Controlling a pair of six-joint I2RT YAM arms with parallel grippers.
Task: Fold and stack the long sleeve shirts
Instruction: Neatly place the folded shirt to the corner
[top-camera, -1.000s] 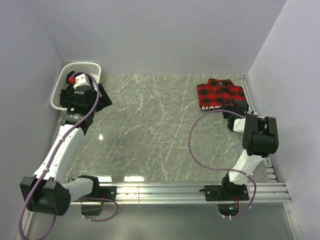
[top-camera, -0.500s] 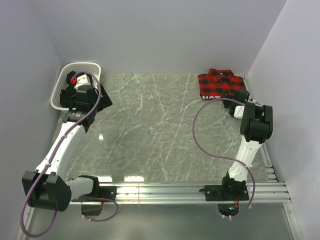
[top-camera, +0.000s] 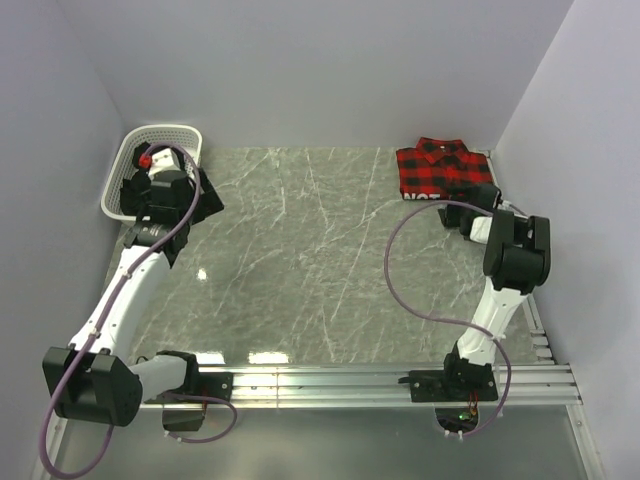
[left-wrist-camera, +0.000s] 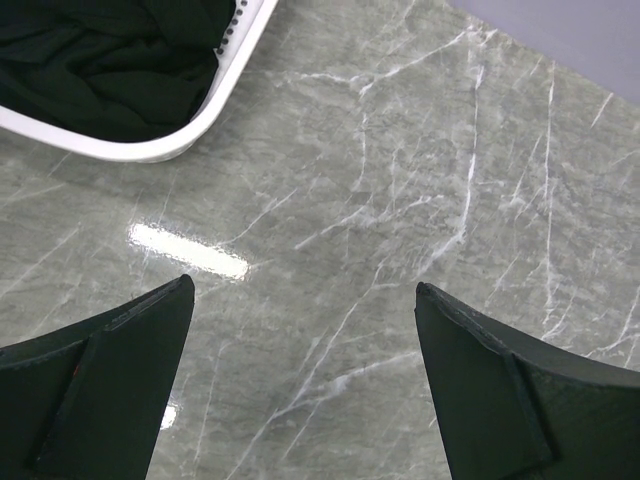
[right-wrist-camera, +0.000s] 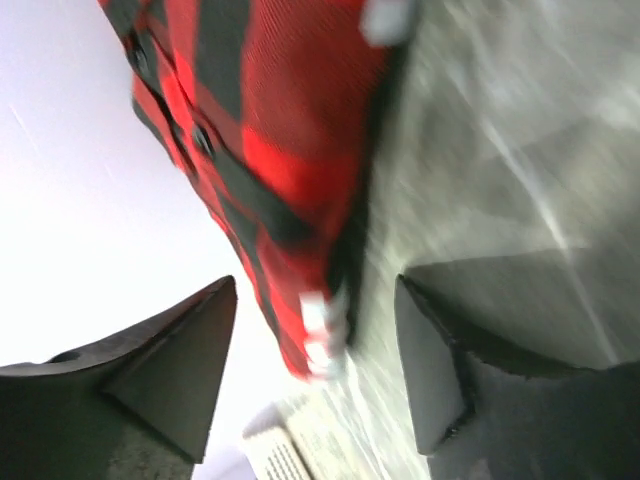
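**A:** Where is the red-and-black flannel shirt (top-camera: 440, 168)?

**B:** Folded in the far right corner of the bench (top-camera: 300, 260), with its collar toward the far edge.

**A:** And the right fingers (right-wrist-camera: 150, 370)?

**B:** Just on the near side of that shirt, close to the right edge. They are spread wide and hold nothing. In the right wrist view the shirt's folded edge shows in the gap beyond the tips. That view is blurred, so I cannot tell whether they touch the cloth.

**A:** The black shirt (left-wrist-camera: 110, 55)?

**B:** Bunched up inside the white basket (left-wrist-camera: 150, 150), which sits in the far left corner.

**A:** What about the left fingers (left-wrist-camera: 100, 380)?

**B:** Also spread wide, with nothing between them and only bare marbled bench below. The basket's rim lies just beyond them, toward the far left corner. The two shirts are well apart, one at each far corner.
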